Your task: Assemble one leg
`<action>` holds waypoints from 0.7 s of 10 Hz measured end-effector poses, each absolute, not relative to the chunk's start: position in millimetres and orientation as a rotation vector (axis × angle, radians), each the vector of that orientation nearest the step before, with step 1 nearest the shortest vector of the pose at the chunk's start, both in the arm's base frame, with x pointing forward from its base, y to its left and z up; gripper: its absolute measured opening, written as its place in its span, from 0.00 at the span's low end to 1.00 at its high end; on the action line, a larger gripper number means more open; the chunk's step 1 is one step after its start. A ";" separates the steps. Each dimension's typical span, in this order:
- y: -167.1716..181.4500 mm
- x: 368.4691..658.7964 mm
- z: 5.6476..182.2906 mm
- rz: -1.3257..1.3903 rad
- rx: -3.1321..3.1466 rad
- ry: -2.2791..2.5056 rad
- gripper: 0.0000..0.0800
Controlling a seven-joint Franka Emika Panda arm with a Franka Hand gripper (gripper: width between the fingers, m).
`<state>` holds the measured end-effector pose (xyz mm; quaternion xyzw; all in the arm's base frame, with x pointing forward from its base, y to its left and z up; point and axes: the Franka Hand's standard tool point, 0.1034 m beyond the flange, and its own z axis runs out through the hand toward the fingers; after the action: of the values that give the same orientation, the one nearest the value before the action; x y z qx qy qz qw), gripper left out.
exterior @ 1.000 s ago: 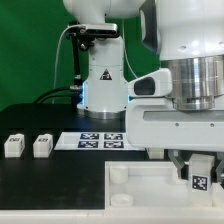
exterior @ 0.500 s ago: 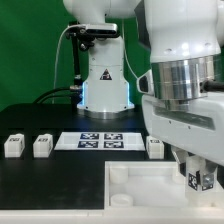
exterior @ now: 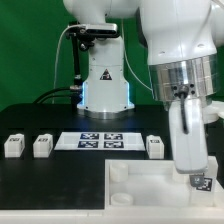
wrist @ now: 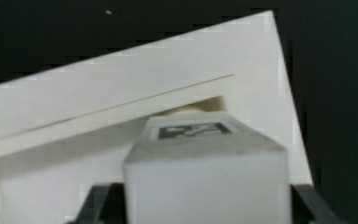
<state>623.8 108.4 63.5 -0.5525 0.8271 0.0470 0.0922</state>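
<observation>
My gripper [exterior: 199,181] is shut on a leg [exterior: 200,183], a small white block with its marker tag facing the camera. It stands in the near right corner of the large white top [exterior: 150,186]. In the wrist view the leg [wrist: 202,165] sits between my two dark fingers [wrist: 101,203], its tagged end pointing at a corner of the top [wrist: 158,85]. A socket [wrist: 202,103] shows just past the leg's end. Three more legs stand on the black table [exterior: 13,146], [exterior: 42,146], [exterior: 155,146].
The marker board [exterior: 100,140] lies behind the top, between the loose legs. The robot's base [exterior: 103,85] stands at the back. Two round corner sockets [exterior: 120,172], [exterior: 118,200] show on the top's left edge in the exterior view.
My wrist has turned and the gripper body has swung, uncovering the loose leg on the right. The held leg has stayed in place on the top.
</observation>
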 end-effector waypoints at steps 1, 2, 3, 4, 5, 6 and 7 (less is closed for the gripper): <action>107.9 624.1 64.0 0.145 -1.573 2.501 0.37; 106.6 624.3 64.7 0.146 -1.509 2.546 0.37; 106.0 623.9 65.0 0.134 -1.516 2.551 0.37; 106.4 623.6 64.8 0.124 -1.554 2.529 0.38; 107.1 622.9 63.7 0.125 -1.561 2.527 0.38; 107.2 622.7 63.3 0.125 -1.563 2.526 0.61; 108.1 622.6 63.4 0.125 -1.571 2.521 0.74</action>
<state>622.6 108.1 63.4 -0.5265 0.8449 0.0419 0.0842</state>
